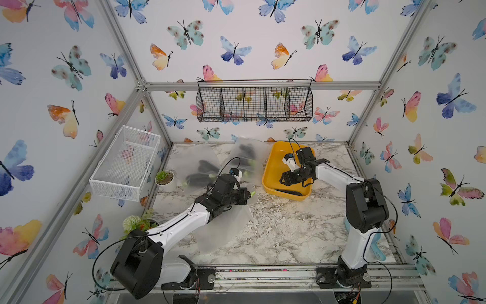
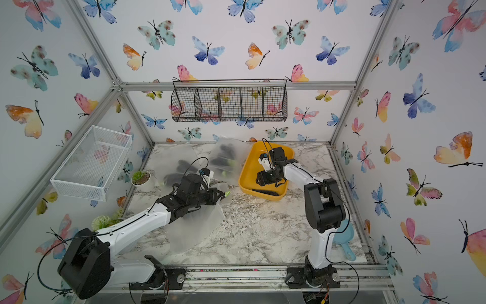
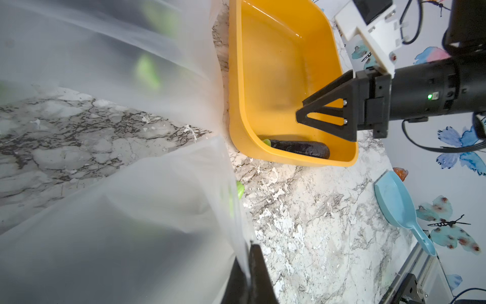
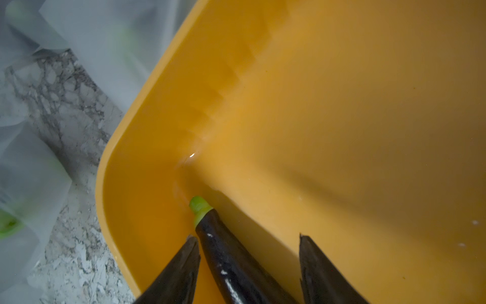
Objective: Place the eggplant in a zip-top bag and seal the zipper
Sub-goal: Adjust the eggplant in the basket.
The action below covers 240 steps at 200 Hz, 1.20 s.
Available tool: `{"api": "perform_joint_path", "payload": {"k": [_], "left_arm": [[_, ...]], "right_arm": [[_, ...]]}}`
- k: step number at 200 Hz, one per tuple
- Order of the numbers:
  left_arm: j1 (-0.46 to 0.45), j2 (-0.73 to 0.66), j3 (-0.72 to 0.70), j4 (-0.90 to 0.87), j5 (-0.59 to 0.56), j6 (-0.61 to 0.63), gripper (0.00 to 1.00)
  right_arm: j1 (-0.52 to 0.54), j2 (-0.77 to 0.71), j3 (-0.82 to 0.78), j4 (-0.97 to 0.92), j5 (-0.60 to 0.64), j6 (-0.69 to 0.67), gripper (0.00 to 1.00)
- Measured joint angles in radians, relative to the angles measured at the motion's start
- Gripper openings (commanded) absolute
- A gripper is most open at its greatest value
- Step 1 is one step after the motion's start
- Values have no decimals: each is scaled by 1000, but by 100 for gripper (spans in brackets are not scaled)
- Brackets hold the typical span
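A dark purple eggplant (image 1: 289, 192) (image 2: 265, 193) (image 3: 299, 148) (image 4: 231, 263) with a green stem lies along the near wall of the yellow tray (image 1: 273, 163) (image 2: 247, 173) (image 3: 276, 65) (image 4: 315, 105). My right gripper (image 1: 283, 181) (image 2: 259, 180) (image 3: 299, 115) (image 4: 247, 237) hangs over it, open. The eggplant lies between the fingers, close to one and well apart from the other. My left gripper (image 1: 247, 196) (image 2: 219, 196) (image 3: 246, 252) is shut on the edge of a frosted zip-top bag (image 1: 226, 229) (image 2: 194, 229) (image 3: 131, 223), which drapes onto the marble top. A green tip (image 3: 239, 189) shows at that bag's edge.
Two more frosted bags (image 1: 244, 155) (image 1: 202, 171) holding dark eggplants lie at the back, left of the tray. A small potted succulent (image 1: 164, 177) and a leafy plant (image 1: 136, 223) stand at the left. A blue scoop (image 3: 399, 208) lies at the right. Wire baskets (image 1: 126, 160) (image 1: 253, 104) hang on the walls.
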Motion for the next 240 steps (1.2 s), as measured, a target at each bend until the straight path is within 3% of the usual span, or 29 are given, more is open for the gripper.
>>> {"api": "perform_joint_path", "payload": {"k": [34, 84, 150, 191, 222, 240], "left_arm": [[0, -8, -1, -37, 14, 19, 0], [2, -90, -8, -70, 14, 40, 0], [7, -108, -38, -71, 14, 40, 0], [13, -89, -38, -66, 14, 40, 0], [31, -76, -39, -63, 15, 40, 0], [38, -64, -39, -58, 15, 40, 0]], "right_arm": [[3, 5, 36, -98, -27, -228, 67], [4, 90, 123, -184, -27, -425, 69], [17, 115, 59, -171, -13, -512, 72], [42, 160, 51, -77, 97, -505, 73], [53, 167, 43, 26, 185, -471, 57], [49, 168, 43, 71, 210, -452, 40]]}}
